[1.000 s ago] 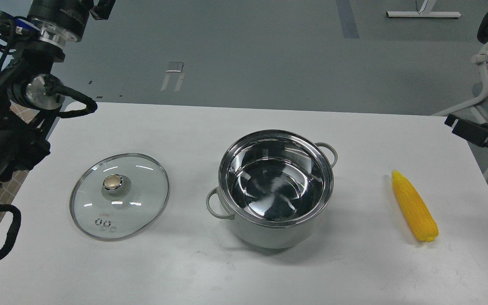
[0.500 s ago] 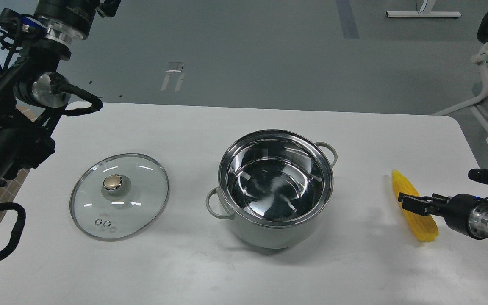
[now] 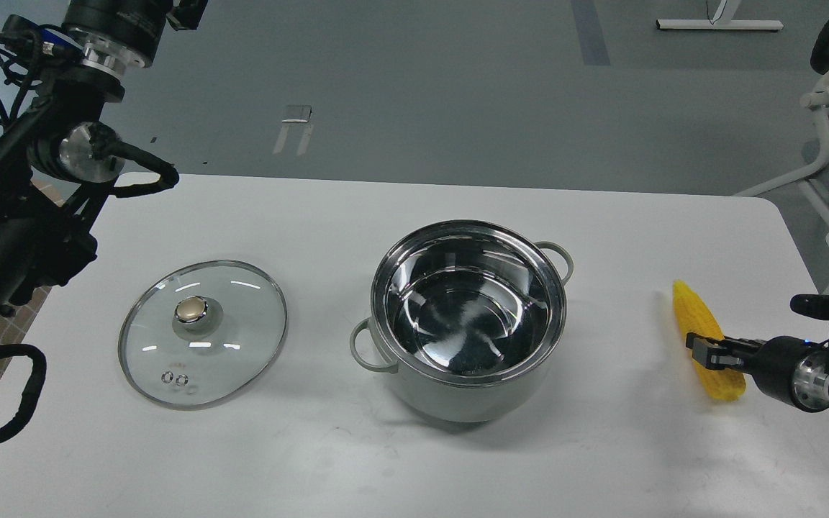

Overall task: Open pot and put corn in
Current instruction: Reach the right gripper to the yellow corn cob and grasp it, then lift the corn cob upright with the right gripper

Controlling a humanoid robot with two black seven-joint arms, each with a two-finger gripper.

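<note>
The pale grey-green pot (image 3: 468, 320) stands open at the middle of the white table (image 3: 414, 460), its shiny steel inside empty. The yellow corn (image 3: 706, 338) lies near the right edge, pointed end away from me. My right gripper (image 3: 706, 354) reaches in from the right, and its dark fingers are closed across the middle of the cob. My left arm (image 3: 76, 155) is raised over the far left corner, away from the pot. Its gripper is cut off by the top edge.
The round glass lid (image 3: 202, 334) with a gold knob lies flat on the table left of the pot. A white chair frame (image 3: 828, 126) stands beyond the table's right side. Grey floor lies behind the table.
My right gripper came in from the right edge, reached the corn and closed on its middle. The cob has shifted slightly up and right. The left arm has barely moved.
</note>
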